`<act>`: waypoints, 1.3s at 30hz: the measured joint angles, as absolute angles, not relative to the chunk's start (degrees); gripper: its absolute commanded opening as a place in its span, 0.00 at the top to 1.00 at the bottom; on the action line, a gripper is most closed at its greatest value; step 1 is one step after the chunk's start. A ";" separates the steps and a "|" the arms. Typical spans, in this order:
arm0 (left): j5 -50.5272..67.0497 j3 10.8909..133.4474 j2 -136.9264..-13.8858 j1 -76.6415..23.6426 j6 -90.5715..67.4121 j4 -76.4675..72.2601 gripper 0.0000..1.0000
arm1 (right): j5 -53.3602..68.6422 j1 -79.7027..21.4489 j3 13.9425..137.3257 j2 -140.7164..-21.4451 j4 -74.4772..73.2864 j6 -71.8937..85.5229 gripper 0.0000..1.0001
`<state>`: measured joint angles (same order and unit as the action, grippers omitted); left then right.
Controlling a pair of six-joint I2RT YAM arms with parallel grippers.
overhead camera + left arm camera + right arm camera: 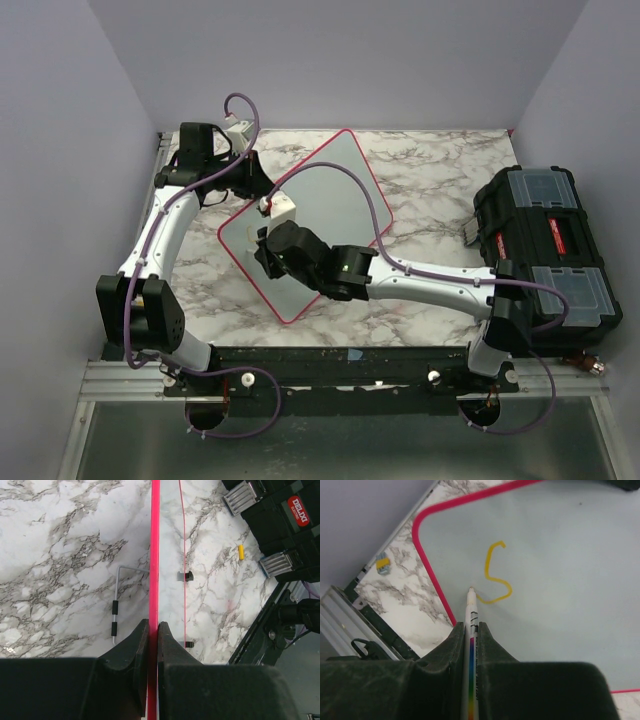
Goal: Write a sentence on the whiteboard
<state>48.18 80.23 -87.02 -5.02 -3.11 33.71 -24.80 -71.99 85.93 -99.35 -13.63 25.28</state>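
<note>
Glossy pale-grey whiteboard [340, 185] with a thin red-pink rim sits cornerwise on the marble-patterned desk [430, 180]. The left pincer [154, 625] is clamped on its rim at the far-left edge. The right pincer [471, 626], over the near-left corner, grips a white rainbow-striped marker pen [470, 607], its tip touching the board beside a yellow S-shaped stroke [487, 567]. A purple cable [360, 185] arcs across the board, and a black toolbox [545, 250] stands at the desk's right edge.

Soft, even overhead light fills every view, the arms [440, 280] cast only faint shadows on the table [430, 180], and the dark pincer fingers [452, 650] look slightly soft up close.
</note>
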 measured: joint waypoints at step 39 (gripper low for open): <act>46.94 81.54 -85.17 -7.40 -4.25 35.88 1.00 | -31.38 -68.55 76.75 -83.83 -11.88 20.43 0.99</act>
<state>46.94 81.54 -85.17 -7.40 -4.25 35.88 -31.38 -68.55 76.75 -83.83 -11.88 20.43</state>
